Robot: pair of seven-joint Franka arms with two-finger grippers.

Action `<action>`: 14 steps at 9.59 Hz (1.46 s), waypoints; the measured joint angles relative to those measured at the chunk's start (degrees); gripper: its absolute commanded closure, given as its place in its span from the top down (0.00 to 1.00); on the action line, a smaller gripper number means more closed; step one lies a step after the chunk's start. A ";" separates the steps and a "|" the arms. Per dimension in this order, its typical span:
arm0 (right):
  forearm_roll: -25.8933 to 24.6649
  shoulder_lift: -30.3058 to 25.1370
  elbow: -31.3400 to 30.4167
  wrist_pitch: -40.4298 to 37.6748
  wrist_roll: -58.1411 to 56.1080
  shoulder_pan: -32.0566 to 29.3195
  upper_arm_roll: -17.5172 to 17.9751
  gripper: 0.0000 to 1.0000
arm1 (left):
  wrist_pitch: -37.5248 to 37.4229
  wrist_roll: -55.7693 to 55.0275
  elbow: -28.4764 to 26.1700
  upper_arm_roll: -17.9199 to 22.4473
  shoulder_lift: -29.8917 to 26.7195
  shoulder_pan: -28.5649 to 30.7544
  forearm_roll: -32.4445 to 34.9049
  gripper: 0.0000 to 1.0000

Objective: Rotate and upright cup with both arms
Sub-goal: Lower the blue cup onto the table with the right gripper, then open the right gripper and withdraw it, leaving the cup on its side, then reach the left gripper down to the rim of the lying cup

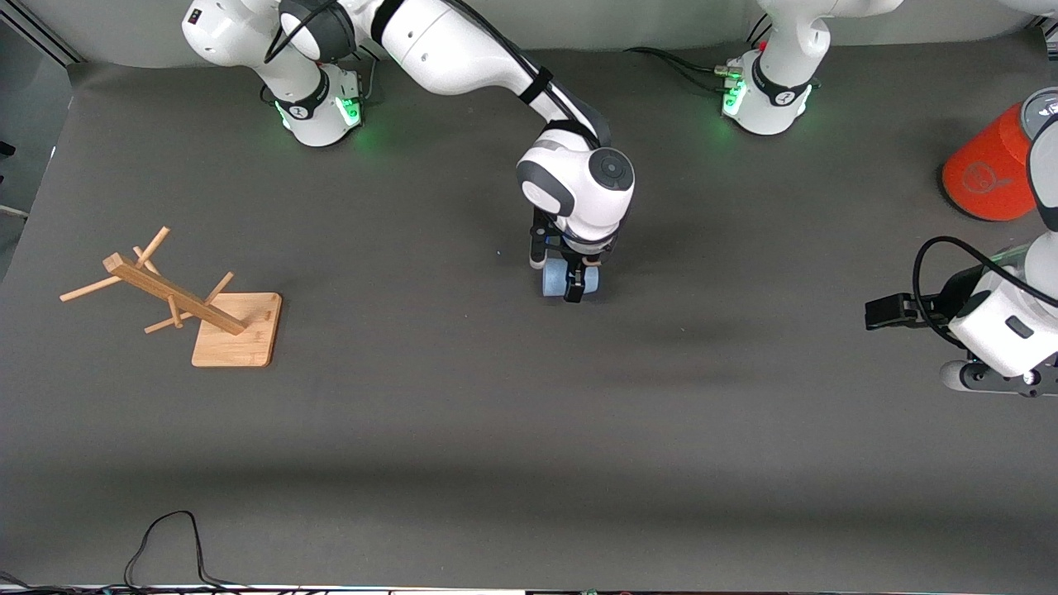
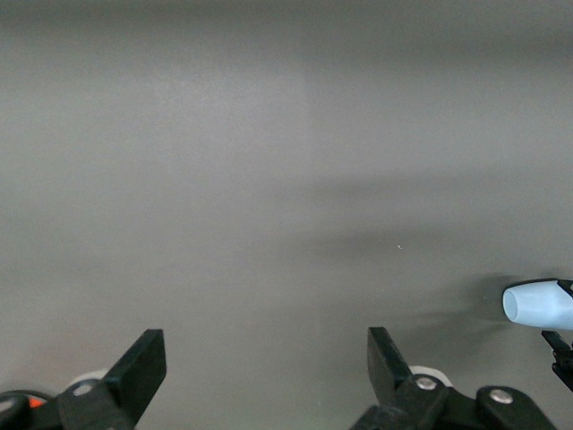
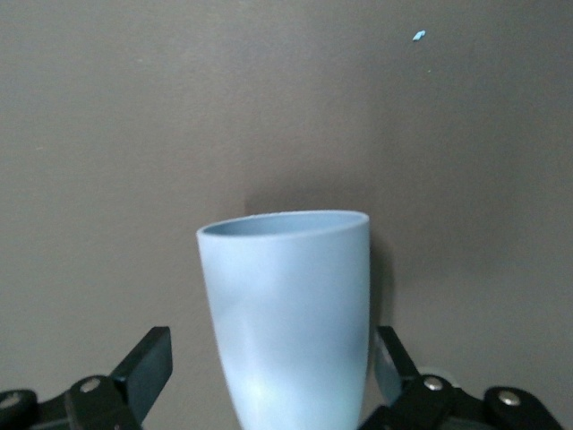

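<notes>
The right arm (image 1: 463,49) reaches from its base out over the middle of the tabletop, its wrist (image 1: 579,190) bent straight down. Its tool (image 1: 566,277) is low at the tabletop, jaws parted wide, one finger (image 3: 143,367) clear on each side with a visible gap. The left arm (image 1: 1004,318) waits at its own end of the tabletop, its tool (image 2: 267,372) pointing down, with the jaws spread wide and nothing between them.
</notes>
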 measured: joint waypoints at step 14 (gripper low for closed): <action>0.54 -49.97 -22.32 -32.41 -97.61 -53.27 16.35 1.00 | -2.27 -18.80 0.35 -2.28 -0.06 -10.45 -0.11 1.00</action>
